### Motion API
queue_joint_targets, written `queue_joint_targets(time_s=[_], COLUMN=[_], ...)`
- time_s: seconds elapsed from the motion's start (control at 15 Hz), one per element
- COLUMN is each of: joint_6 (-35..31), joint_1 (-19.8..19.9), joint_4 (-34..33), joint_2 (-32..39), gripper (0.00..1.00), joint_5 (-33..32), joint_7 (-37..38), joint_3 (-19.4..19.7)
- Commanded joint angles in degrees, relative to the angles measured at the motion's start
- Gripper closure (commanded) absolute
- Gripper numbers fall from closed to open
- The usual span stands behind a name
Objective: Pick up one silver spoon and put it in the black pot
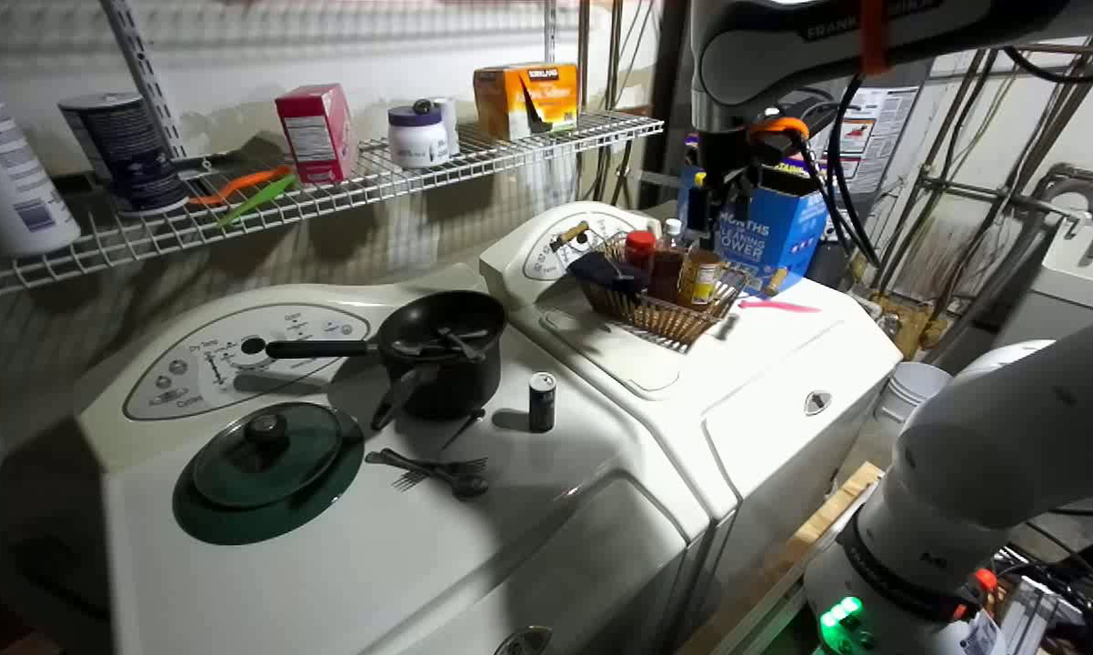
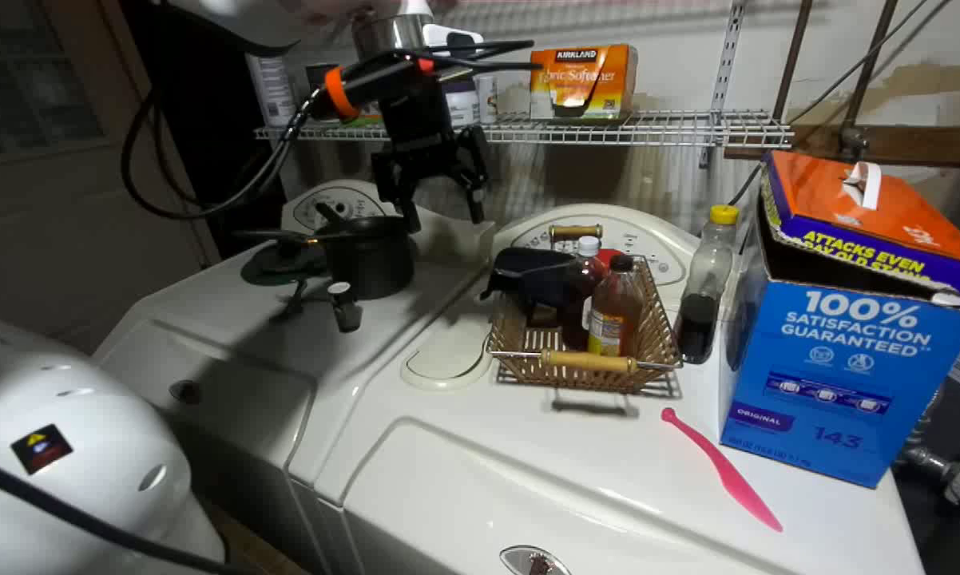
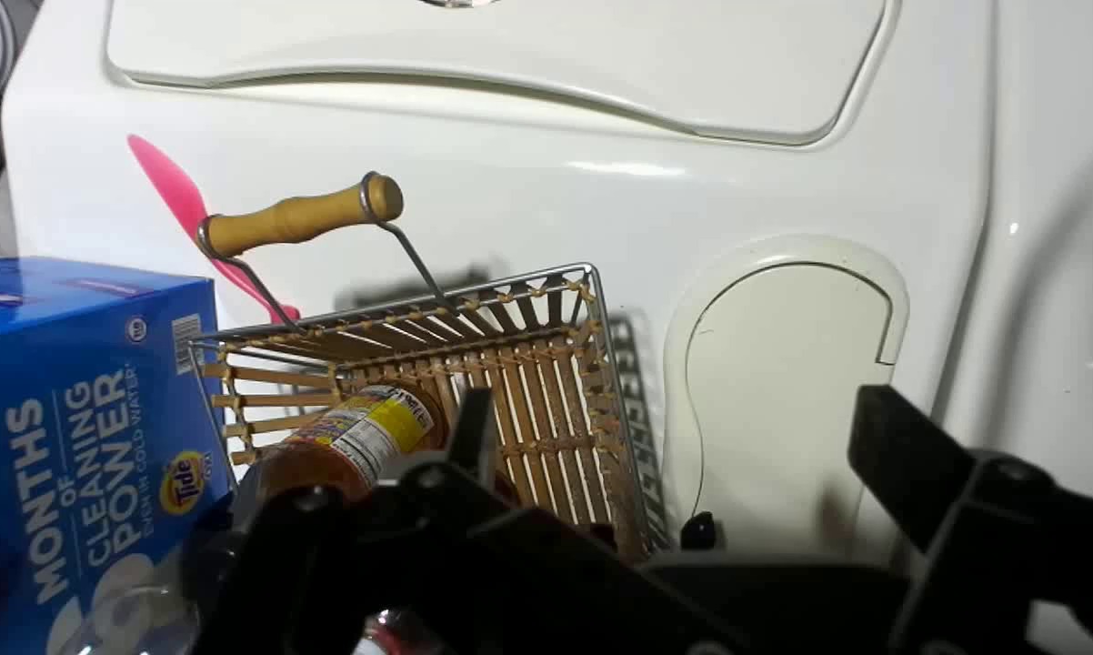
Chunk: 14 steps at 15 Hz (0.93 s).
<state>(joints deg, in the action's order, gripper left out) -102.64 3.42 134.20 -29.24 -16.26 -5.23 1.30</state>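
Observation:
A spoon (image 1: 471, 487) lies crossed with several forks on the white machine top, in front of the black pot (image 1: 469, 377). All this cutlery looks dark in the dim light. The pot also shows in an exterior view (image 2: 376, 267); dark utensils lie across its inside, and two handles stick out. My gripper (image 2: 444, 220) is open and empty, high above the machines near the basket. In the wrist view its fingers (image 3: 674, 405) are wide apart, with the machine top and basket below. The spoon is out of the wrist view.
The dark green lid (image 1: 274, 473) lies left of the pot. A small can (image 1: 542, 402) stands beside the pot. A slatted basket (image 2: 520, 371) with bottles, a pink utensil (image 2: 723, 471) and a tall blue box (image 2: 839, 383) stand on the adjoining machine. A wire shelf (image 1: 374, 177) runs along the wall.

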Motion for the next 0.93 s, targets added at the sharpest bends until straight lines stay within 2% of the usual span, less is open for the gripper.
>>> queue_joint_targets(time_s=[0.0,0.53,0.67,0.87], joint_6=[0.2,0.2,0.5,0.2], joint_1=[-0.5,-0.5,-4.2,-9.1], joint_4=[-0.1,-0.1,0.9,2.2], joint_2=[0.0,0.0,-0.9,-2.1], gripper=[0.0,0.0,0.0,0.0], joint_5=[-0.1,-0.1,3.4,8.3], joint_7=[0.2,0.2,-4.7,-7.2], joint_3=[0.4,0.4,-0.2,-2.2])
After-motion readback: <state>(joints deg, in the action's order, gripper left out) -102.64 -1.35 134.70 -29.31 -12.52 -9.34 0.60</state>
